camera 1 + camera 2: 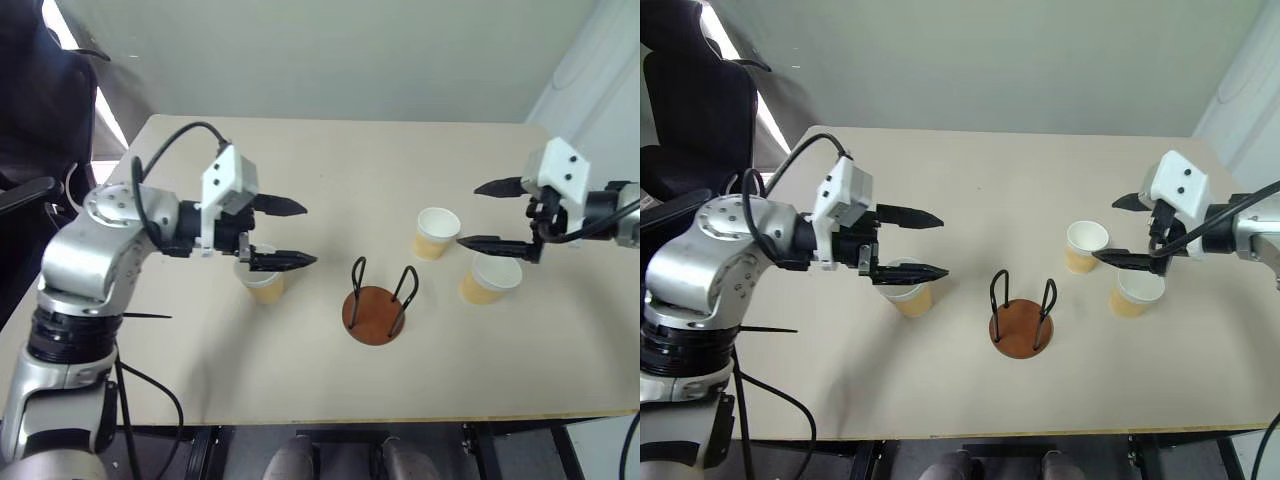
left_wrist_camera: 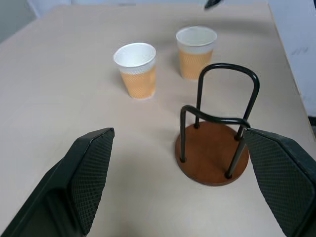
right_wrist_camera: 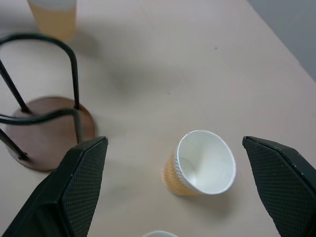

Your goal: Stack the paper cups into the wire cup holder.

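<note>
We are seeing the wire cup holder [image 1: 375,305] standing empty mid-table; all three paper cups [image 1: 436,232] are sitting apart, unstacked; left gripper [image 1: 288,234] and right gripper [image 1: 487,214] are hovering released, grasping nothing; every stacking step is remaining.

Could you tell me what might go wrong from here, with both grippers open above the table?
1. The right gripper hangs over two paper cups standing close together; closing on one may knock the other over.
2. The wire cup holder is small with thin upright loops; a cup lowered off-centre could catch a loop and tip or push it.
3. The left gripper partly hides its cup in the head views, so a misjudged grasp may crush it.
</note>
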Robot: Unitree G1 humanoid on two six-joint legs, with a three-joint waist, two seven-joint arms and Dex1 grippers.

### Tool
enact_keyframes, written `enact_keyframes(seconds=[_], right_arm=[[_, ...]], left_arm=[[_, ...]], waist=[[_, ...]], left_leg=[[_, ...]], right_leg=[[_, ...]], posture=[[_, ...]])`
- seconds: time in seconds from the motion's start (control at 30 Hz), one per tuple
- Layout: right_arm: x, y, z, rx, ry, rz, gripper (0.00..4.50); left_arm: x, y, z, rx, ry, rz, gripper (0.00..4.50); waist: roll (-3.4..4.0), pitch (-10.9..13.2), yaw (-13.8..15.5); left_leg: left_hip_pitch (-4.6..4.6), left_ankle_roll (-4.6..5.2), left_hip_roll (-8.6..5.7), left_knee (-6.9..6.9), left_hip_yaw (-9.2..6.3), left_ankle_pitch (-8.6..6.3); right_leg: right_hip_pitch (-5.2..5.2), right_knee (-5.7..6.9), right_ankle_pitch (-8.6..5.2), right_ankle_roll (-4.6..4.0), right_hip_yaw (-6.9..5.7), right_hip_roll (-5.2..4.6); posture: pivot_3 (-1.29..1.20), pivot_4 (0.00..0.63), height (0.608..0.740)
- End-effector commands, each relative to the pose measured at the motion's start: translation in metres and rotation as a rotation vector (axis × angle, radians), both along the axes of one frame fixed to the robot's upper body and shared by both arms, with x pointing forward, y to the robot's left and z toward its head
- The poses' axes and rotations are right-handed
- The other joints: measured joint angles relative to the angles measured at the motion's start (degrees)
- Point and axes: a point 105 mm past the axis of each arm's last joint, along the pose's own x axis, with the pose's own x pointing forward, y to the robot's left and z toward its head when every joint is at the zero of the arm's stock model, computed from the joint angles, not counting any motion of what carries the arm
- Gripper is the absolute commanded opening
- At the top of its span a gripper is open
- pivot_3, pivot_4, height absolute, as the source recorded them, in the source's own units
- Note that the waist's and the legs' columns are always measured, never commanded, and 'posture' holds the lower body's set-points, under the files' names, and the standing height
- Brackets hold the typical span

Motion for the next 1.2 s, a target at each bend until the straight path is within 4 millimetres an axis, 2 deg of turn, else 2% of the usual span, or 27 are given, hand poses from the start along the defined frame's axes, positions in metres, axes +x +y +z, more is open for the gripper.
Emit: enact_keyframes(seconds=[0.03, 0.33, 0.67, 0.9, 1.0, 1.2], right_arm=[[0.008, 0.005, 0.005, -0.068, -0.060, 0.033, 4.50], [0.035, 0.017, -0.016, -0.143, -0.032, 0.077, 4.50], [0.059, 0.002, -0.044, -0.289, -0.019, 0.045, 4.50], [0.067, 0.004, -0.049, -0.333, -0.046, 0.060, 4.50], [0.070, 0.007, -0.049, -0.352, -0.067, 0.065, 3.87], [0.070, 0.017, -0.050, -0.360, -0.076, 0.098, 1.67]], left_arm=[[0.000, 0.012, 0.015, -0.008, -0.035, 0.034, 4.48], [0.002, 0.014, 0.018, -0.021, -0.040, 0.051, 4.48], [0.002, 0.014, 0.015, -0.020, -0.038, 0.051, 4.48], [0.003, 0.014, 0.014, -0.017, -0.039, 0.056, 4.48], [0.003, 0.015, 0.014, -0.014, -0.041, 0.059, 4.50], [0.004, 0.015, 0.012, -0.010, -0.039, 0.059, 4.50]], waist=[[0.00, 0.00, -0.08], [0.00, 0.00, -0.09], [0.00, 0.00, -0.04], [0.01, 0.01, -0.09], [0.01, 0.01, -0.10], [0.01, 0.01, -0.07]], left_leg=[[0.00, 0.00, 0.01, 0.00, 0.00, 0.00], [-0.08, 0.03, 0.01, 0.02, 0.00, -0.02], [-0.26, 0.01, 0.01, -0.01, -0.01, -0.02], [-0.27, 0.00, 0.01, -0.02, -0.01, -0.02], [-0.27, -0.01, 0.01, -0.02, -0.01, -0.02], [-0.30, -0.02, 0.01, -0.03, -0.02, -0.03]], right_leg=[[-0.01, 0.00, 0.00, 0.00, 0.00, 0.00], [-0.07, -0.01, 0.00, -0.01, -0.01, -0.01], [-0.20, -0.01, -0.01, -0.03, -0.02, -0.01], [-0.22, 0.00, 0.00, -0.04, -0.03, -0.01], [-0.22, 0.00, 0.00, -0.05, -0.03, -0.01], [-0.22, 0.00, 0.00, -0.05, -0.03, -0.01]], posture=[[0.00, 0.150, 0.740], [0.00, 0.150, 0.740], [0.00, 0.150, 0.740], [0.00, 0.150, 0.740], [0.00, 0.150, 0.740], [0.00, 0.150, 0.740]])
